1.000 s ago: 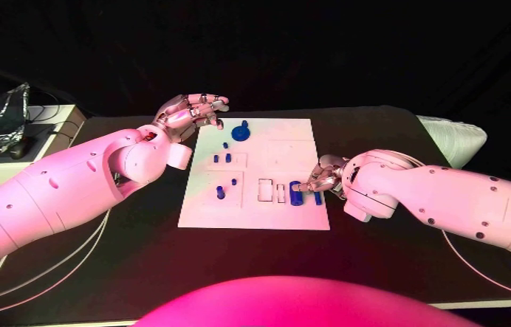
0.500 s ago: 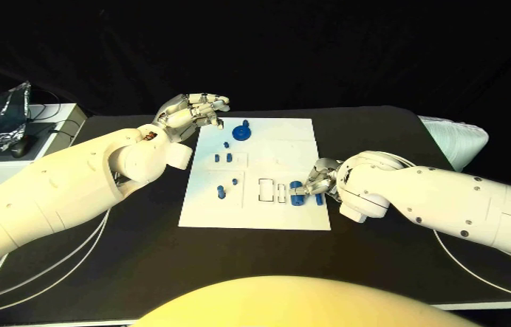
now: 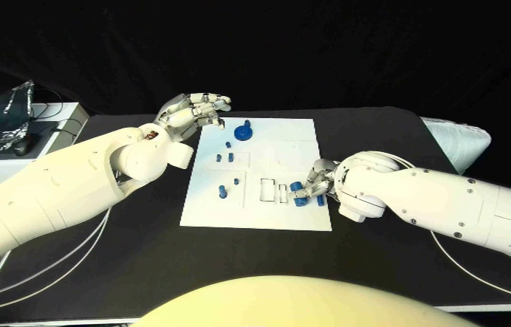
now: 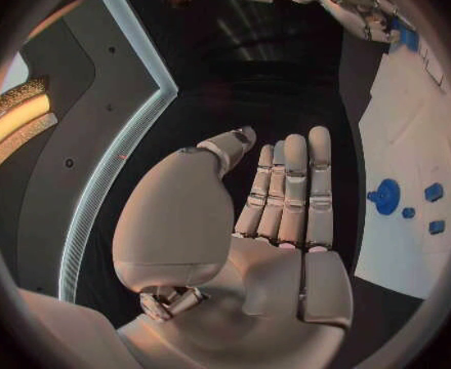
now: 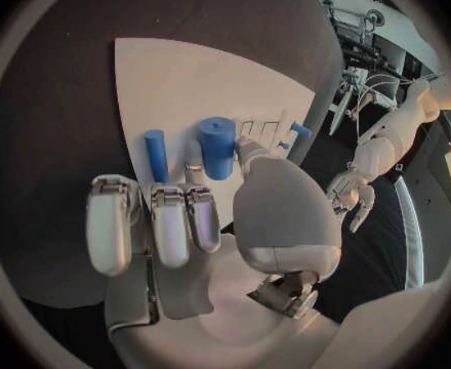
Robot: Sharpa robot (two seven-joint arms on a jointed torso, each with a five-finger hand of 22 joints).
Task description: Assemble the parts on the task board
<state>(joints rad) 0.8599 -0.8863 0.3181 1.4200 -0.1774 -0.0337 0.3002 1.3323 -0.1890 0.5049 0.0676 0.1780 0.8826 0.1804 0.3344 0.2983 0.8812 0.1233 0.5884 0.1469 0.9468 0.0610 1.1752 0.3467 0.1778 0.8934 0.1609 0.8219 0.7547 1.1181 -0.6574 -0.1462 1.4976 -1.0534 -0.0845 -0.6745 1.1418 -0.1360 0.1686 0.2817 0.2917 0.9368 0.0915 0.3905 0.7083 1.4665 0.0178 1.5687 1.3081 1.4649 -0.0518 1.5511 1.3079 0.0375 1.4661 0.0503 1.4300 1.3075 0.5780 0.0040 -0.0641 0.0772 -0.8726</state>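
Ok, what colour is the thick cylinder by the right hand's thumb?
Blue; the thick cylinder shows best in the right wrist view.

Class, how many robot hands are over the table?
2. The left hand is by the task board's far left corner; the right hand is at its near right edge.

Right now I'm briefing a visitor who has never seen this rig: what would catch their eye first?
The white task board in the middle of the black table, dotted with small blue parts. The right hand is at its near right corner, fingertips on a thick blue cylinder. The left hand hangs empty off the board's far left corner.
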